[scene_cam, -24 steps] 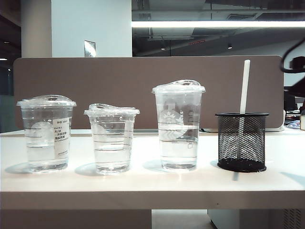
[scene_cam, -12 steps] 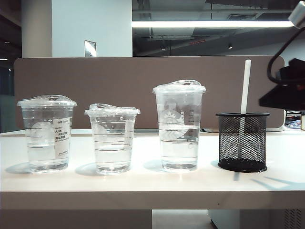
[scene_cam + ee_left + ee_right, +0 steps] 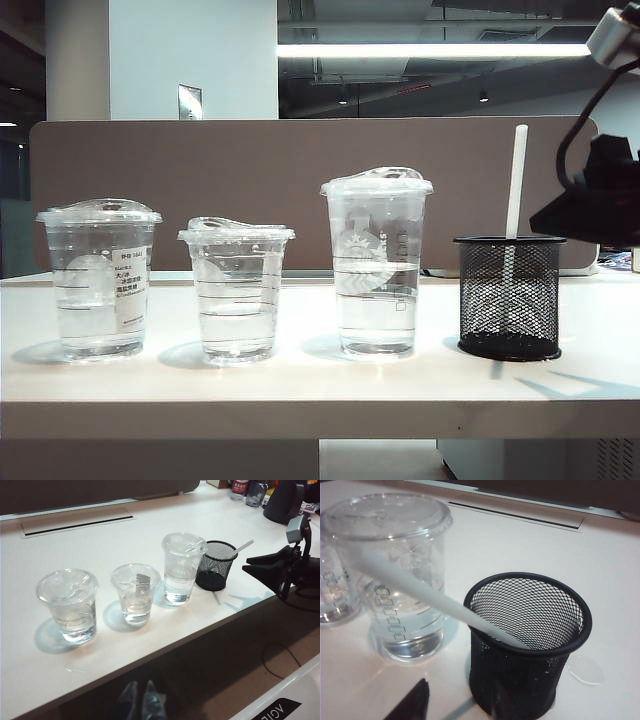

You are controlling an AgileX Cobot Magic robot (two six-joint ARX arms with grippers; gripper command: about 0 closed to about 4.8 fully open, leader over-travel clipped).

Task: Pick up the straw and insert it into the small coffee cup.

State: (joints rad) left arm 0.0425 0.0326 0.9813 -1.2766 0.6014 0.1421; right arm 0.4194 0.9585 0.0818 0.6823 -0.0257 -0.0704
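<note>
The right gripper point(image 3: 600, 205) hangs above the table point(image 3: 300, 385) at the right edge of the exterior view, just beside the top of the straw point(image 3: 514, 185) and apart from it; in the left wrist view the right gripper point(image 3: 262, 569) shows two dark fingers standing apart with nothing between them; in its own wrist view two dark fingertips show, standing apart.

Nearest the right gripper stands the black mesh holder point(image 3: 507, 297); the straw leans inside it, its lower end in the holder and its upper part rising well clear of the rim; the right wrist view shows the straw point(image 3: 420, 592) resting against the rim of the mesh holder point(image 3: 530, 645).

Next outward from the right gripper is the tallest clear cup point(image 3: 376, 265), lidded and part full of clear liquid, just beside the holder and not touching it; beyond it stands the small coffee cup point(image 3: 235, 290), the shortest, ridged and lidded, with no straw in it; farthest from the right gripper is the labelled cup point(image 3: 98, 280), wider, with a white printed label.

The left gripper point(image 3: 139, 702) sits high, off the near edge of the table and well apart from every cup; its fingertips lie close together with nothing visible between them.
</note>
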